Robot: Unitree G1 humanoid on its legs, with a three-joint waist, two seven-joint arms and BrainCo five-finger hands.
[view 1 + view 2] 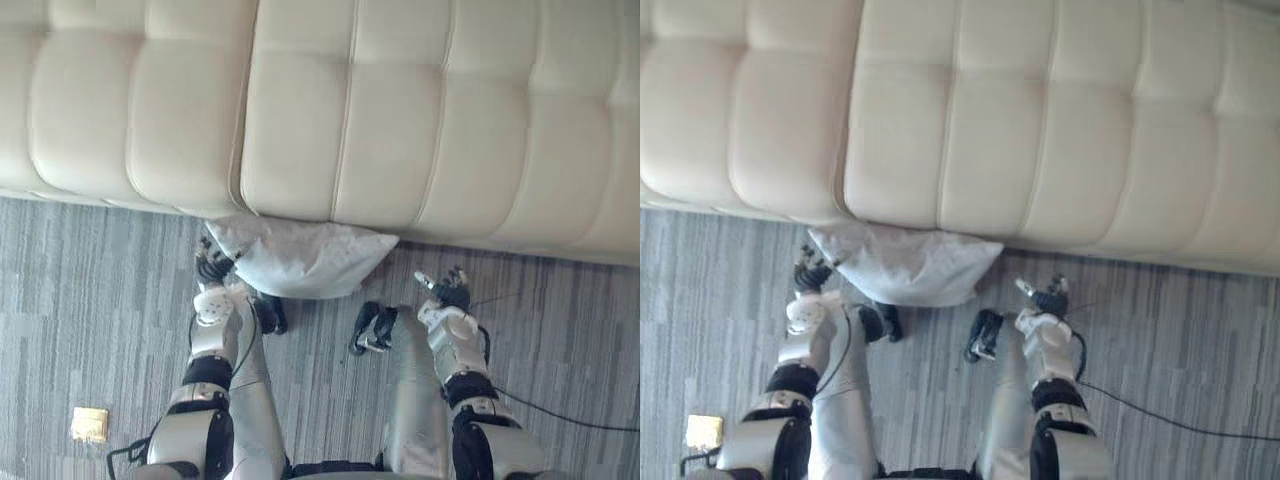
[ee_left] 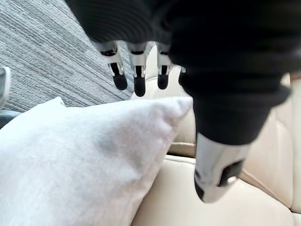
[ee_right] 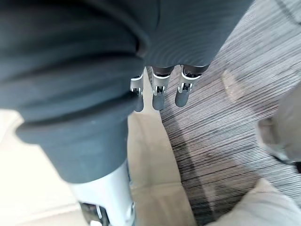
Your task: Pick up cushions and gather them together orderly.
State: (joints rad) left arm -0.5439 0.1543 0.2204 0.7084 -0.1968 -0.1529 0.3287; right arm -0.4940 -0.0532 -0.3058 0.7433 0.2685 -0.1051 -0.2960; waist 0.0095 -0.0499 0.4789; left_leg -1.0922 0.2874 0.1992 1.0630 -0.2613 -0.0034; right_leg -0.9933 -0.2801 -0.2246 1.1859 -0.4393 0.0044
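Both hands empty beside the floor cushion, grasp not made yet.
White cushion [image 1: 300, 258] lies on the carpet [image 1: 90, 290] against the sofa [image 1: 400, 120] base. Left hand [image 1: 212, 265] is at its left corner, fingers straight. Right hand [image 1: 448, 292] is apart on the right, fingers likewise slack. Best to bring the right hand in, clasp both ends, lift level.

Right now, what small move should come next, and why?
Probably close the left hand on the cushion corner: its open fingers hover right there, the cushion lies on the floor against the sofa, and the open right hand is apart from it.
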